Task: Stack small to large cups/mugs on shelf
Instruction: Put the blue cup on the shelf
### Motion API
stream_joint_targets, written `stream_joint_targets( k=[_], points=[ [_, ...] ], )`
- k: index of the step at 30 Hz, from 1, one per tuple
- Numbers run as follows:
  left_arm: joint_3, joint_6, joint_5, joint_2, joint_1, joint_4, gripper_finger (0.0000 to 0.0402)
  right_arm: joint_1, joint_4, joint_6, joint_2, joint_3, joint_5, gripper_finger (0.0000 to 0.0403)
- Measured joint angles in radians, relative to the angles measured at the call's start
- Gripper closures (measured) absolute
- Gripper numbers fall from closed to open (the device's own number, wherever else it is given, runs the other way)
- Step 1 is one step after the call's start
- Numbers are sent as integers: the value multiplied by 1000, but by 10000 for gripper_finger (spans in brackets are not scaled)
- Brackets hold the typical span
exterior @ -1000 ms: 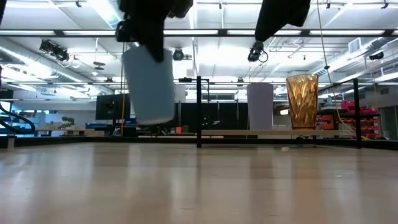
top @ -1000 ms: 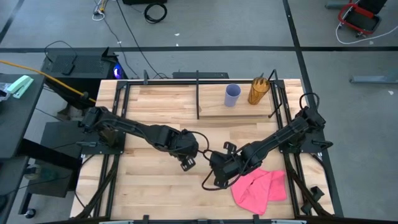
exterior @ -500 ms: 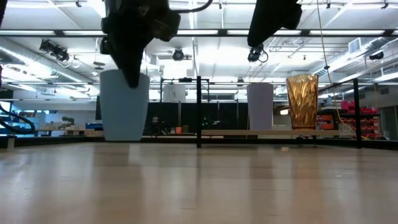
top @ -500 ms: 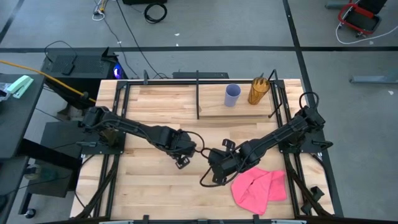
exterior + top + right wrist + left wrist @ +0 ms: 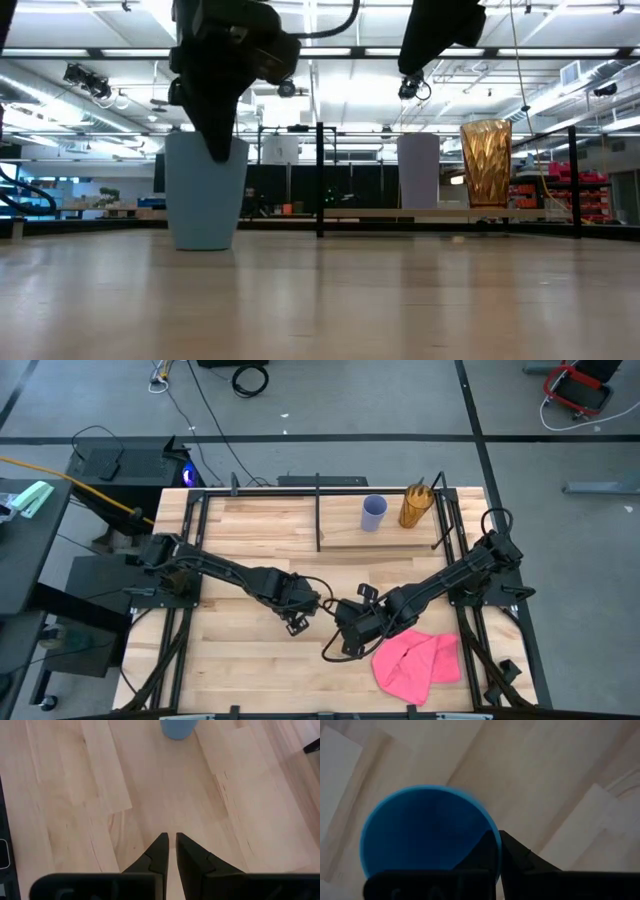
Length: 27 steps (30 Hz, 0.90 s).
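The short blue cup (image 5: 207, 190) stands upright on the table planks, left of the middle; it also shows in the left wrist view (image 5: 420, 835) and the right wrist view (image 5: 177, 727). My left gripper (image 5: 296, 610) is shut on its rim from above and hides it in the high view. My right gripper (image 5: 348, 632) hangs slightly open and empty just right of it, above the bare table. The lavender cup (image 5: 373, 513) and the amber cup (image 5: 415, 506) stand side by side on the shelf (image 5: 270, 520), right of the black divider post (image 5: 318, 510). My left gripper pinches the blue cup's wall at the rim (image 5: 496, 836), one finger inside the cup and one outside. The fingers (image 5: 222, 140) come from above, pointing down. The cup stands upright with its base on the table.
A pink cloth (image 5: 418, 665) lies crumpled at the table's near right. Black frame rails run along both table sides. Bare planks show on the table left of the divider post and on the near left of the table.
My left gripper has gone down with the blue cup. The cup was tilted and clear of the table a second ago; it now stands upright on the planks, still held at the rim.
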State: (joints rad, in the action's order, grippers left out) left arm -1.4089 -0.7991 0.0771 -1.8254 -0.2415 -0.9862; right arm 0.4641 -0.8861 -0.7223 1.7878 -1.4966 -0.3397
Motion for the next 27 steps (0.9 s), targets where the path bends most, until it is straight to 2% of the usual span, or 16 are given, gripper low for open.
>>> stream_joint_targets(
  k=[8,17,23,27],
  points=[
    [-32,3,15,-33,7,11,389,1,1,0,1,0,0,362],
    [-89,88,35,-42,73,76,391,-3,-14,10,1,0,-7,362],
    [-96,153,12,-82,117,109,391,13,-126,-30,-8,1,-7,374],
    [-150,193,7,-116,130,98,391,55,-240,-102,-59,1,-21,388]
  ],
)
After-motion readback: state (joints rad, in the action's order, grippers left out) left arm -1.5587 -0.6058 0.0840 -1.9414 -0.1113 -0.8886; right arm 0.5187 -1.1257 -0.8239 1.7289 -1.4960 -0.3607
